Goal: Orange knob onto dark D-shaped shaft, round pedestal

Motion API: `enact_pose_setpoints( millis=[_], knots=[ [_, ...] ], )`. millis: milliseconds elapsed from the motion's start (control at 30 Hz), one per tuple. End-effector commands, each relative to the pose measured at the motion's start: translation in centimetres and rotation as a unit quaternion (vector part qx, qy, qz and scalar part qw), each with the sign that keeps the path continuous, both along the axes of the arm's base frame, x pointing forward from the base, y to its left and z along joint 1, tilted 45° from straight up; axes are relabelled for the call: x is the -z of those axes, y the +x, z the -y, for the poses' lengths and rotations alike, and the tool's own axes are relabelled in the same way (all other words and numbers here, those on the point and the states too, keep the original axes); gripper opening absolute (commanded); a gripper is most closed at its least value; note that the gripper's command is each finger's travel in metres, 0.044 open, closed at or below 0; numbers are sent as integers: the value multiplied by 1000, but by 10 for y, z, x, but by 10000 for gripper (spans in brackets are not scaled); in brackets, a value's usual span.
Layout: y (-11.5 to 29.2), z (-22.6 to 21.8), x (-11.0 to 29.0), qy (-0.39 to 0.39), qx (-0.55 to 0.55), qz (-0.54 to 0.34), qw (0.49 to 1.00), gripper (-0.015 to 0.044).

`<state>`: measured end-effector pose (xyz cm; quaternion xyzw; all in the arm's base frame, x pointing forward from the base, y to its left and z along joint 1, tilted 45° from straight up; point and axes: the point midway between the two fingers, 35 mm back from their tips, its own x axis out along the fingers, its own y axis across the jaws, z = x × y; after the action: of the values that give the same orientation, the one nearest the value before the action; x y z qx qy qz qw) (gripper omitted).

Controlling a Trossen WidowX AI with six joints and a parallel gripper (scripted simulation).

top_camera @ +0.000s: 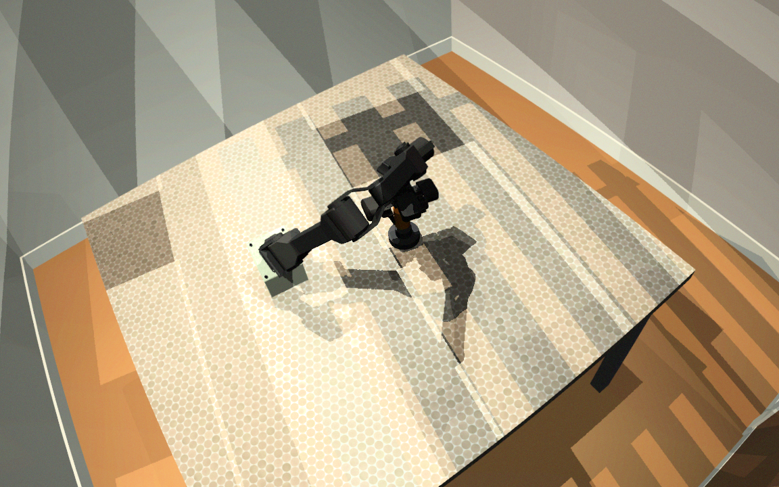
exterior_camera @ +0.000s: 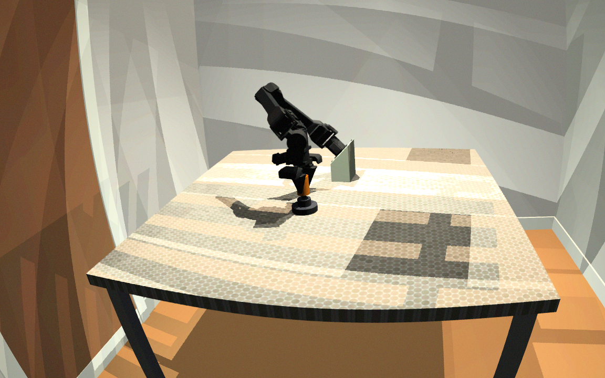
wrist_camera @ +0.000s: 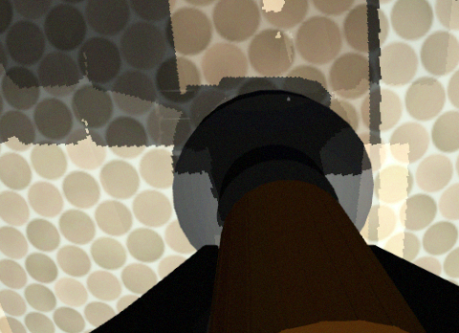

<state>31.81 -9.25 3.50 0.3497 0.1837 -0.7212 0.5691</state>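
Note:
The orange knob (top_camera: pixel 401 218) (exterior_camera: pixel 306 184) (wrist_camera: pixel 306 256) stands roughly upright between the fingers, its wider end down in the wrist view's far end or not clearly told. My gripper (exterior_camera: pixel 303 187) (wrist_camera: pixel 289 259) is shut on the knob, directly above the round pedestal (top_camera: pixel 405 243) (exterior_camera: pixel 304 209) (wrist_camera: pixel 195 206). The knob's lower end is at the top of the narrower dark stub (exterior_camera: pixel 304 199) (wrist_camera: pixel 277 169) on the pedestal. No clear gap shows there, and I cannot tell how far the knob is on the shaft. The shaft and its flat side are hidden.
The arm's base is fixed to a pale green wedge block (top_camera: pixel 288 283) (exterior_camera: pixel 343 168) on the patterned table (top_camera: pixel 343 417) (exterior_camera: pixel 191 263). The arm reaches from there over the pedestal. Dark shadow patches lie across the table top.

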Motion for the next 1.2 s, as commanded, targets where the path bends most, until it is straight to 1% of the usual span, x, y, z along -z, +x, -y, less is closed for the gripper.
enact_pose_setpoints(
  millis=[0, 533, 767, 1167],
  knots=[
    [0, 1, 0, -3, 6, 6, 1000, 0],
    [0, 10, 12, -3, 0, 0, 1000, 0],
    [-1, 10, 10, -1, 5, 0, 1000, 0],
    [-1, 10, 10, -1, 5, 0, 1000, 315]
  ],
)
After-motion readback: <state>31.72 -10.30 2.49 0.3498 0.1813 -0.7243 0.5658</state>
